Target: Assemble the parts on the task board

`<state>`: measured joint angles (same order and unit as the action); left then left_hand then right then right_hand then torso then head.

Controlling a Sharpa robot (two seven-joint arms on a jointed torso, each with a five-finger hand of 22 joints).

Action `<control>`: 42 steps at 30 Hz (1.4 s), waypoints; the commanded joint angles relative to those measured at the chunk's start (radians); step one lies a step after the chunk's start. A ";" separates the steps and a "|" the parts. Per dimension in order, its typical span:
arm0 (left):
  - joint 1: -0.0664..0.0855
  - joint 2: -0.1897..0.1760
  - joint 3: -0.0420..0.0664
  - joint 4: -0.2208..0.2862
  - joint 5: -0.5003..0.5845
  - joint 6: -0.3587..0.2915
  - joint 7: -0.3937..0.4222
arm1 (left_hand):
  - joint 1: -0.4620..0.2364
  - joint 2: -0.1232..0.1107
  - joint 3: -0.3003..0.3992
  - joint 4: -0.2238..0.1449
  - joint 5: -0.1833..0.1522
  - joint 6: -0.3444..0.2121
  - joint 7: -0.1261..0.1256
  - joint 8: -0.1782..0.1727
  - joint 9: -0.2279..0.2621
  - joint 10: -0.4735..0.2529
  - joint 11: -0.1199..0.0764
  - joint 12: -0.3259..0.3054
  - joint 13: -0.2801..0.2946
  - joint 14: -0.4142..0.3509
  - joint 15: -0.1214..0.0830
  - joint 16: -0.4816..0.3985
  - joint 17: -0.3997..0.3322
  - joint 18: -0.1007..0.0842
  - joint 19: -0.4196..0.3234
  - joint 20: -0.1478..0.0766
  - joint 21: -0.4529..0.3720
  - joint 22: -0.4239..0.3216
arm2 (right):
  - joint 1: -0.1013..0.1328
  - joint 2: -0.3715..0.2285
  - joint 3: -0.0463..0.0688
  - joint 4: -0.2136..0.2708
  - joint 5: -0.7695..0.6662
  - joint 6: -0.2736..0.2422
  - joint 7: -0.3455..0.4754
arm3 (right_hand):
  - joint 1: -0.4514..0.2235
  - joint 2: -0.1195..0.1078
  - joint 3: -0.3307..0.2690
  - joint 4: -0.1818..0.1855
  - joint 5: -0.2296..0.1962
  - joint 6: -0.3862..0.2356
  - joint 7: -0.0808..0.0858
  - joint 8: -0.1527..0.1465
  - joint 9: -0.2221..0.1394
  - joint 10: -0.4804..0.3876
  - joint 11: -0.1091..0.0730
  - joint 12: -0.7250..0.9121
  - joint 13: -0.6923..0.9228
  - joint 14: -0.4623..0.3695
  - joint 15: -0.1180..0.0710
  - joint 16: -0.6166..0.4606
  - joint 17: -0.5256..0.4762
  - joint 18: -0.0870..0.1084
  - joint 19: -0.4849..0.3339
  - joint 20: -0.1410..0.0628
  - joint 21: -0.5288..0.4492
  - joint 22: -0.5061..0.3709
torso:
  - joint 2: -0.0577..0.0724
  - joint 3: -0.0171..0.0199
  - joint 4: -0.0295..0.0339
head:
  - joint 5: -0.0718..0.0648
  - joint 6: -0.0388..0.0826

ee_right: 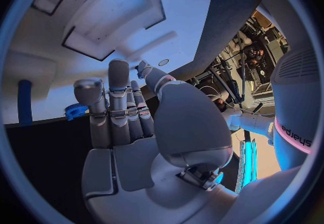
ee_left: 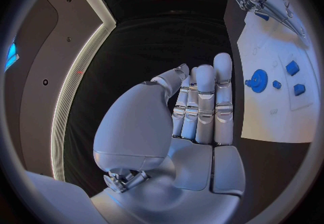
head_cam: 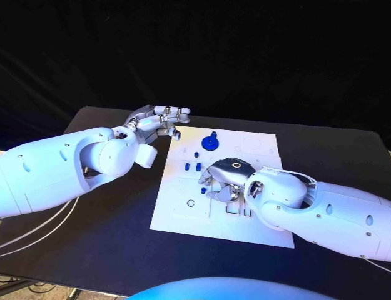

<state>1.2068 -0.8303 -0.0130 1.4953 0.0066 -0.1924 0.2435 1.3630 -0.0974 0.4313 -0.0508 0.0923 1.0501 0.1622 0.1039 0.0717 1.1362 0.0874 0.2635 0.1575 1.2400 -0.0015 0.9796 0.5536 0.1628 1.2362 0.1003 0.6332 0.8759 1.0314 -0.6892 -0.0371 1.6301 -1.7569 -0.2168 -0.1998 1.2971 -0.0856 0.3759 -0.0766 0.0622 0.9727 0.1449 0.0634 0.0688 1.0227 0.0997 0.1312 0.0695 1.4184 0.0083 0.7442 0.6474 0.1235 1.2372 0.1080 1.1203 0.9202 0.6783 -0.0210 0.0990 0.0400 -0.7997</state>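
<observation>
Black table [head_cam: 114,219], dark backdrop. White board [head_cam: 249,140] mid-table; blue gear [head_cam: 211,142] near its far edge. Left hand [head_cam: 154,119] empty, fingers straight, beside far-left corner. Right hand [head_cam: 224,178] over board; grasp unclear.

Black table [head_cam: 105,206] — white task board [head_cam: 182,215] lies on it.

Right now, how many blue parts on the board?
5: a gear near the far edge, a small piece beside it, two blocks, a fifth piece by the right hand, which may hide more.
</observation>
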 commanded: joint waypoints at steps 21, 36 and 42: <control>0.000 -0.004 0.000 0.012 0.006 0.069 -0.015 | -0.005 -0.001 -0.009 -0.003 0.004 -0.012 0.002 -0.003 -0.001 -0.016 0.002 0.002 -0.001 -0.006 0.007 0.001 -0.005 0.014 -0.006 0.003 -0.007 -0.003 | 0.087 -0.213 0.021 0.078 0.082 0.011 -0.044 | 0.007 -0.026 -0.051 0.007 0.033 0.004 -0.016 0.000 -0.002 -0.045 0.002 0.022 -0.006 0.026 0.001 0.038 0.024 0.006 0.034 -0.005 0.023 0.028 | 0.001 0.0002 -0.0034 | -0.031 0.025; -0.002 -0.004 -0.001 0.021 0.006 0.069 -0.011 | -0.005 0.000 -0.010 -0.003 0.005 -0.011 0.002 -0.001 0.000 -0.015 0.001 0.004 0.000 -0.010 0.007 -0.001 -0.011 0.015 -0.009 0.004 -0.013 -0.007 | 0.092 -0.214 0.021 0.045 0.030 0.060 -0.062 | 0.022 -0.014 -0.066 0.008 0.036 0.016 -0.022 0.004 0.000 -0.044 -0.001 0.032 -0.004 0.032 0.001 0.051 0.032 0.004 0.040 -0.005 0.030 0.038 | 0.001 -0.0008 0.0014 | -0.039 0.030; -0.002 -0.005 -0.001 0.021 0.006 0.068 -0.010 | -0.005 0.000 -0.010 -0.003 0.005 -0.010 0.002 -0.001 0.000 -0.015 0.001 0.005 0.000 -0.010 0.007 -0.002 -0.011 0.015 -0.009 0.004 -0.014 -0.008 | 0.092 -0.207 0.021 0.029 0.013 0.095 -0.068 | 0.034 0.006 -0.064 0.012 0.034 0.060 -0.009 0.014 0.004 0.006 -0.008 0.058 -0.005 0.039 -0.005 0.073 0.050 -0.001 0.055 -0.009 0.051 0.065 | 0.001 -0.0006 0.0002 | -0.037 0.028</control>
<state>1.2045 -0.8361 -0.0141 1.5133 0.0081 -0.1419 0.2247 1.3630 -0.0974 0.4289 -0.0539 0.0923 1.0465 0.1657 0.1039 0.0720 1.1290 0.0875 0.2635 0.1572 1.2369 0.0019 0.9796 0.5434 0.1628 1.2326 0.1038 0.6219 0.8690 1.1237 -0.8983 -0.0163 1.6620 -1.7109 -0.1688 -0.2543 1.3282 -0.0858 0.3118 -0.0676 0.0911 1.0270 0.1344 0.0734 0.0722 1.0226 0.0909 0.1845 0.0649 1.4528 0.0030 0.8142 0.6939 0.1234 1.2850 0.0996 1.1677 0.9822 0.6790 -0.0217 0.0996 0.0008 -0.7709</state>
